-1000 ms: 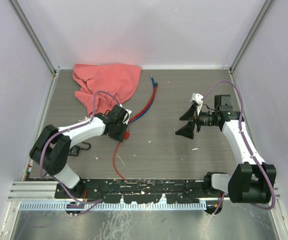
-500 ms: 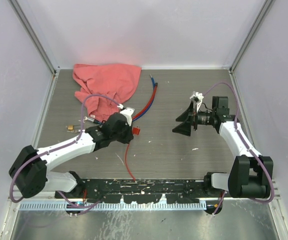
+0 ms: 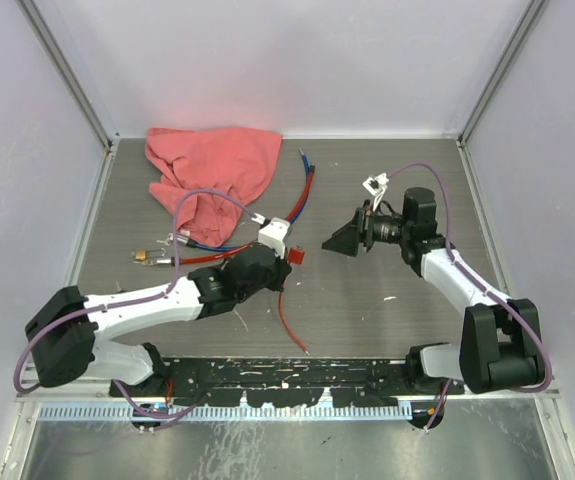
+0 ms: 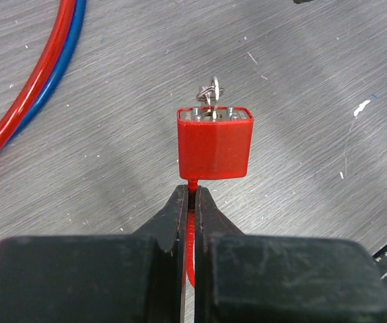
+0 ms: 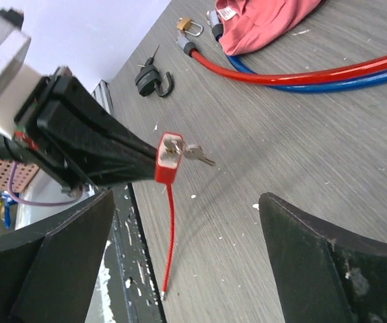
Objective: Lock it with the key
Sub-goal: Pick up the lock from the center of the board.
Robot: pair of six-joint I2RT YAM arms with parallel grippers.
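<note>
Held the red padlock (image 4: pixel 214 143) off the table (image 3: pixel 387 330) by its red cable (image 5: pixel 169 235), pinched in the left gripper (image 4: pixel 192 196) directly beneath the padlock body, with jaws pressed together on that cable. Noted the key (image 4: pixel 210 91) seated in the padlock face opposite the cable, with its ring standing just beyond the body. Traced the loose cable from the padlock down to the table, toward the near edge. Found the right gripper (image 3: pixel 341 236) just right of the padlock and facing it, with jaws spread wide, nothing between them, and apart from padlock and key. Located the pink cloth (image 3: pixel 212 170) well behind and left of the padlock. Located the red and blue cords (image 3: pixel 302 195) behind the padlock. Located a small brass padlock (image 3: pixel 145 258) well to its left.
</note>
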